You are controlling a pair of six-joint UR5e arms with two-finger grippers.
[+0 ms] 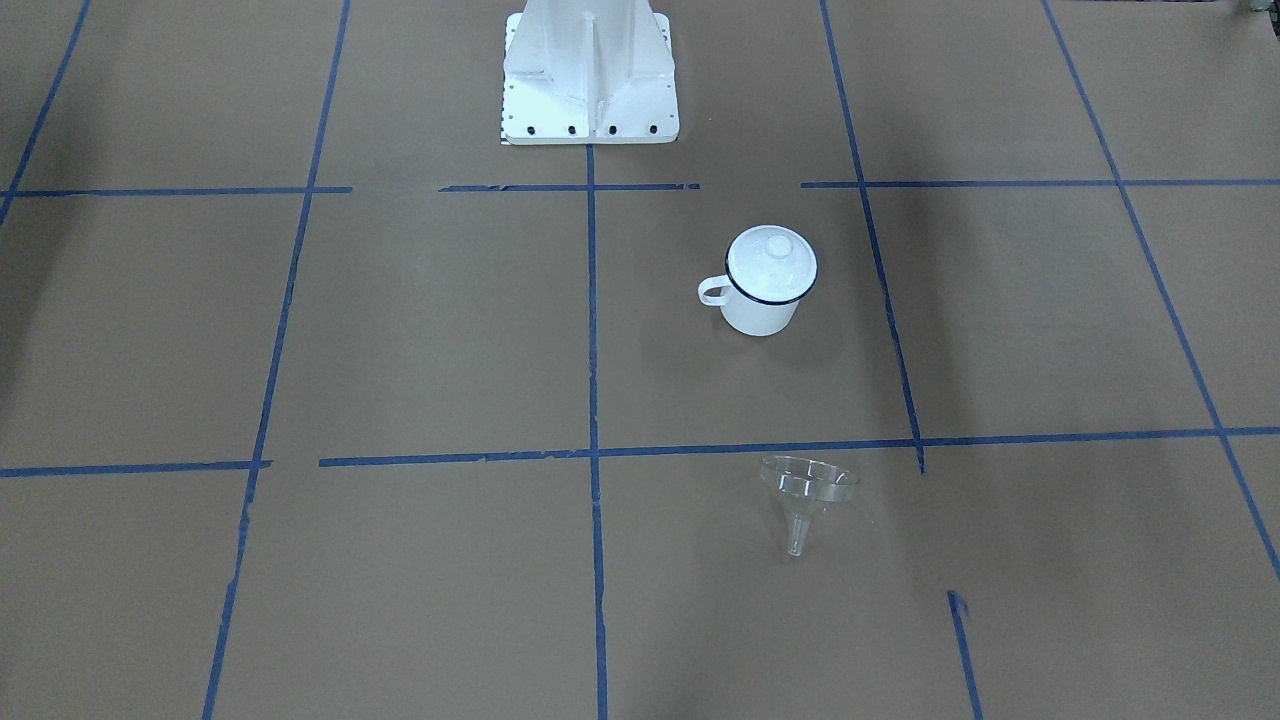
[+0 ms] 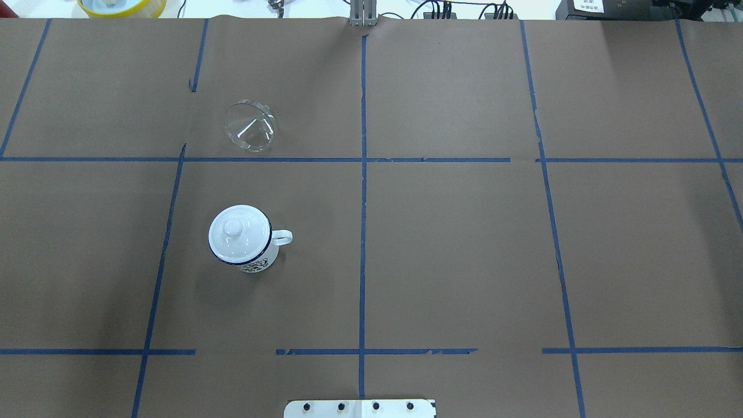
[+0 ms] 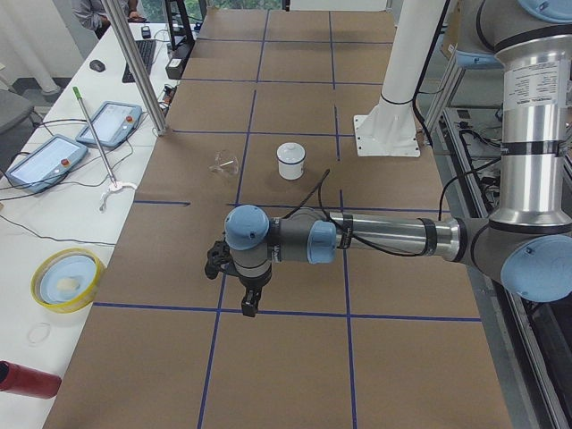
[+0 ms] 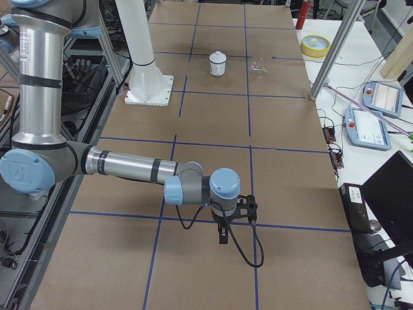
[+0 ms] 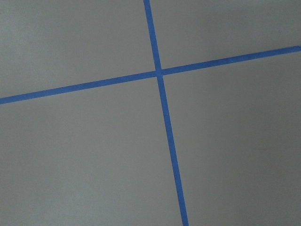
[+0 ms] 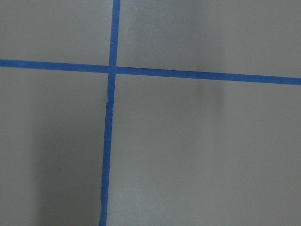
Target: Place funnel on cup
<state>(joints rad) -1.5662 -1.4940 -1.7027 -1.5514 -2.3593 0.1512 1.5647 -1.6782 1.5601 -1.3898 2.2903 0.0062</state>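
Note:
The cup point(image 1: 762, 310) is a white enamel mug with a dark blue rim, standing on the brown table with a round white knobbed lid point(image 1: 772, 255) on top. It also shows in the overhead view point(image 2: 258, 261). The clear funnel point(image 1: 808, 488) lies tilted on the table beyond the cup, apart from it, and shows in the overhead view point(image 2: 251, 126). My left gripper point(image 3: 250, 304) hangs over the table far from both. My right gripper point(image 4: 222, 236) hangs over the opposite end. Both show only in the side views, so I cannot tell whether they are open or shut.
Blue tape lines point(image 2: 363, 232) grid the brown table. The white robot pedestal point(image 1: 590, 80) stands at the robot's edge. A yellow bowl point(image 3: 64, 279), a red object point(image 3: 27, 380), a metal pole point(image 3: 134, 63) and teach pendants point(image 3: 109, 123) sit off the far side.

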